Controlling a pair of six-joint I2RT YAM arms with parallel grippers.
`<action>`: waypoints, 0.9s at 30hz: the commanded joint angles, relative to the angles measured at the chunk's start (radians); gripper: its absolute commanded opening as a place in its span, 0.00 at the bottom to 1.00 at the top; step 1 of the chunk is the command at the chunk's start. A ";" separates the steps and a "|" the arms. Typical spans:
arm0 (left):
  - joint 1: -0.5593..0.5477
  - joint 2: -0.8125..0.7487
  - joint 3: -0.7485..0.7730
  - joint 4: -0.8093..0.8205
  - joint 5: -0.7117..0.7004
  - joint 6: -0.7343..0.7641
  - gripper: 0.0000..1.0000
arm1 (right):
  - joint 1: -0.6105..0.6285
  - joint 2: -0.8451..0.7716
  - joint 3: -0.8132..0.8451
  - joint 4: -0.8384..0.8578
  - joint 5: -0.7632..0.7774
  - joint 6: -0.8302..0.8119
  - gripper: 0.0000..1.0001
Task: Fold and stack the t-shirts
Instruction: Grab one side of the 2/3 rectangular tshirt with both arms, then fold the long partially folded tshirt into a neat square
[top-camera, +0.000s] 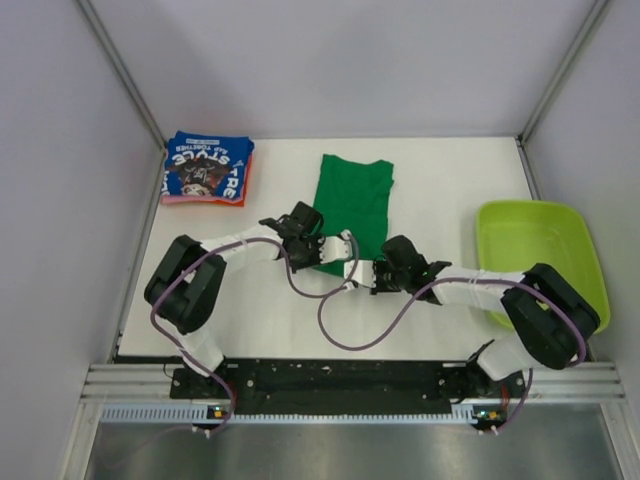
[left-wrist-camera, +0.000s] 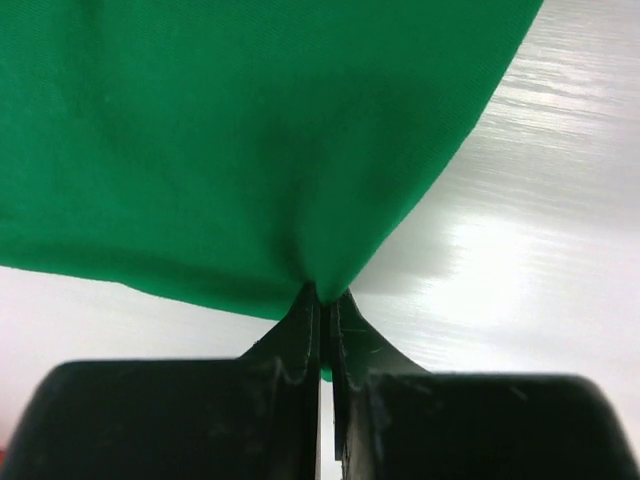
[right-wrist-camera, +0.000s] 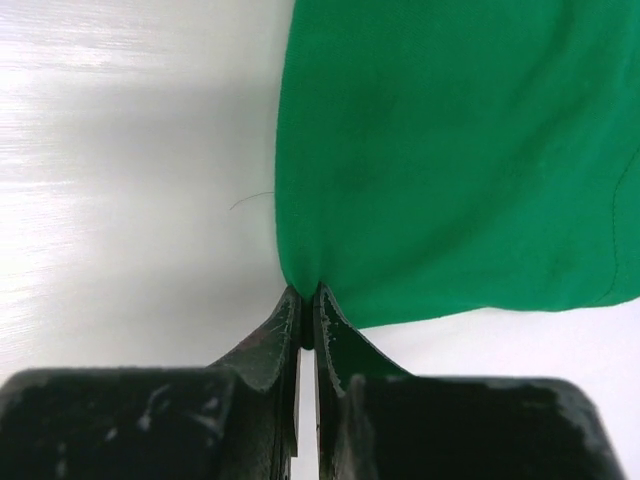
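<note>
The green t-shirt (top-camera: 355, 200) lies around the middle of the white tabletop (top-camera: 450, 185) as a narrow strip running from far to near, with its neckline at the far end. Both arms reach in toward its near edge. The left end effector (left-wrist-camera: 325, 300) is closed tight on the cloth, its two dark fingers pressed together with a fold of green fabric pinched between the tips, and the cloth fans out from that pinch (a small pucker shows right at the tips). The right end effector (right-wrist-camera: 308, 298) is likewise clamped on the same garment at the near right corner, its fingers meeting on a gathered bit of the hem while bare tabletop shows to the left of it. From above, the two sit close together, side by side. At the far left corner the blue t-shirt (top-camera: 207, 165) with white lettering rests folded on top of the orange-pink t-shirt (top-camera: 238, 197), whose edge peeks out along the near and right sides. A lime-green tub (top-camera: 545, 225) stands at the right side, well apart from the garments.
</note>
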 joint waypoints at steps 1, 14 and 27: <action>-0.004 -0.106 -0.012 -0.120 0.038 -0.062 0.00 | 0.080 -0.103 0.041 -0.169 0.050 0.067 0.00; -0.087 -0.673 -0.191 -0.626 0.240 -0.021 0.00 | 0.630 -0.417 0.195 -0.847 0.190 0.341 0.00; -0.091 -0.901 -0.036 -0.628 0.143 -0.177 0.00 | 0.610 -0.462 0.429 -0.880 0.158 0.456 0.00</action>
